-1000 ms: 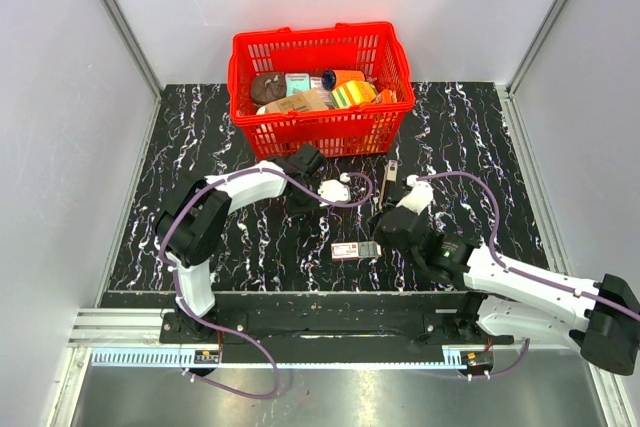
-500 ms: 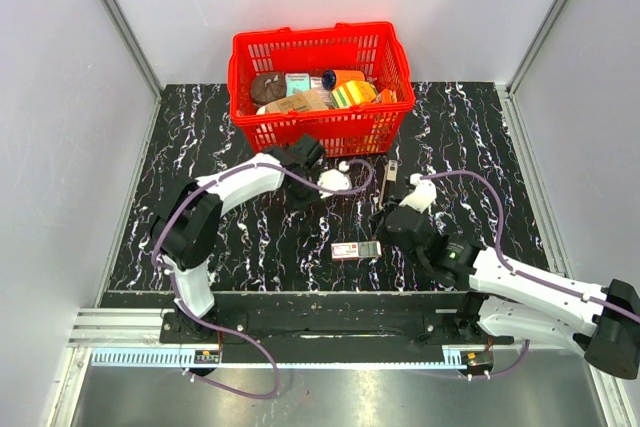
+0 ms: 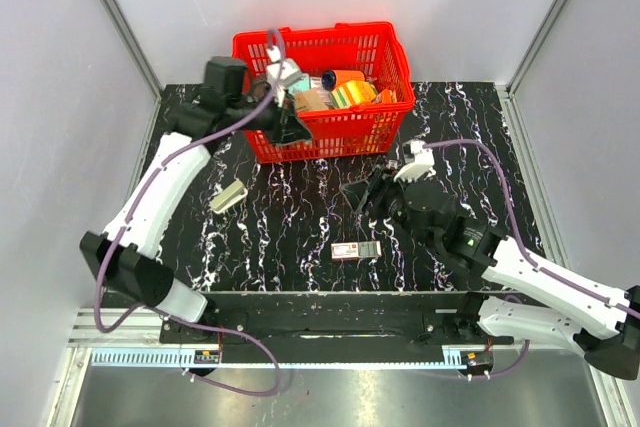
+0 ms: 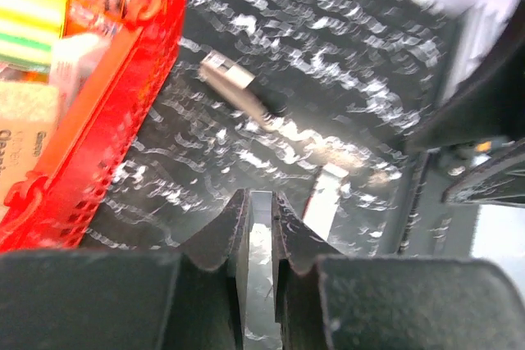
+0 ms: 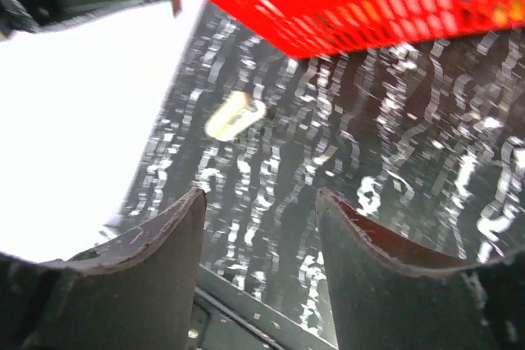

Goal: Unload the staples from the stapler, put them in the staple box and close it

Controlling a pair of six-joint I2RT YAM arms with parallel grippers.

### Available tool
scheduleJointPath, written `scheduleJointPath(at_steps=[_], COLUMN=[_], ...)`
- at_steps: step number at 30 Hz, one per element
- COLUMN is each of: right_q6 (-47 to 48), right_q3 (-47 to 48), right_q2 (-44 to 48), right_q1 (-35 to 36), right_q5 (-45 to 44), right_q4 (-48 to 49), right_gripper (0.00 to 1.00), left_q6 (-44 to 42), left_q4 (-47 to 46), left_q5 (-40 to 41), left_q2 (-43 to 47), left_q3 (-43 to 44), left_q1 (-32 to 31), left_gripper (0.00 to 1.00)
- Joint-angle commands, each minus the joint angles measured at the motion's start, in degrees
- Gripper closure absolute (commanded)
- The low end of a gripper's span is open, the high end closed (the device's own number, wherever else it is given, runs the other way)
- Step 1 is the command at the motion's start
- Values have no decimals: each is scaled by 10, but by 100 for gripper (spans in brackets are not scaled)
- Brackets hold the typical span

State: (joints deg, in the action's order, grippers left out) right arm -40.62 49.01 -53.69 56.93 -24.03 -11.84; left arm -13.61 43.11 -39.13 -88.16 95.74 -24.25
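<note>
The stapler (image 3: 228, 196) lies flat on the dark marbled surface (image 3: 200, 252), left of centre. It is well apart from both tools and has bare room on every side. The raised left arm passes beside it on the left without covering it.

The red basket (image 3: 340, 134) stands at the far edge, full of packets. The left tool (image 3: 287, 127) hangs at the basket's front left corner, its fingers (image 4: 238, 227) pressed together but for a thin slit, with nothing between them. From the left wrist the stapler (image 4: 234, 81) is out of view.

A small red-and-white box (image 3: 356, 250) lies near the front edge, just left of the right arm. The right tool (image 3: 358, 194) is low over the middle of the surface, its fingers (image 5: 164, 235) spread wide and empty. The right wrist view is smeared: the stapler (image 5: 235, 114) is only a pale bar near the bright left wall. The right arm hides the surface beneath it.
</note>
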Motion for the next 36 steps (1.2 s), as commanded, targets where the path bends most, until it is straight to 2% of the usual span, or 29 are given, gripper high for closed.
scheduleJointPath(at_steps=[1, 3, 4, 6, 7, 9, 10, 12, 19, 32, 36], right_q6=[31, 27, 30, 34, 37, 28, 21, 10, -17, -46, -46], right_q3=[50, 47, 48, 58, 66, 78, 80, 77, 84, 96, 104], right_q2=[2, 7, 7, 4, -3, -14, -18, -21, -48, -90, -98], right_q1=[-1, -1, -1, -2, -2, -2, -2, -2, -6, -31, -32], right_q5=[92, 118, 129, 154, 168, 184, 191, 193, 185, 231, 228], right_q4=[100, 153, 169, 186, 190, 199, 207, 226, 263, 313, 307], right_gripper=[36, 34, 32, 30, 30, 30, 30, 31, 32, 46, 47], left_q6=[224, 365, 459, 662, 765, 911, 944, 928, 955, 931, 917], left_q4=[-142, -282, -389, -643, -801, -961, -1000, -975, -997, -963, -947], left_q5=[-237, -295, -315, -329, -330, -323, -315, -306, -299, -305, -303], left_q2=[68, 99, 115, 146, 147, 140, 142, 155, 172, 179, 180], left_q3=[-66, -139, -184, -271, -302, -338, -350, -360, -398, -403, -402], left_q1=[41, 60, 67, 77, 78, 78, 80, 81, 81, 80, 82], left_gripper=[94, 93, 93, 91, 90, 91, 90, 90, 89, 88, 88])
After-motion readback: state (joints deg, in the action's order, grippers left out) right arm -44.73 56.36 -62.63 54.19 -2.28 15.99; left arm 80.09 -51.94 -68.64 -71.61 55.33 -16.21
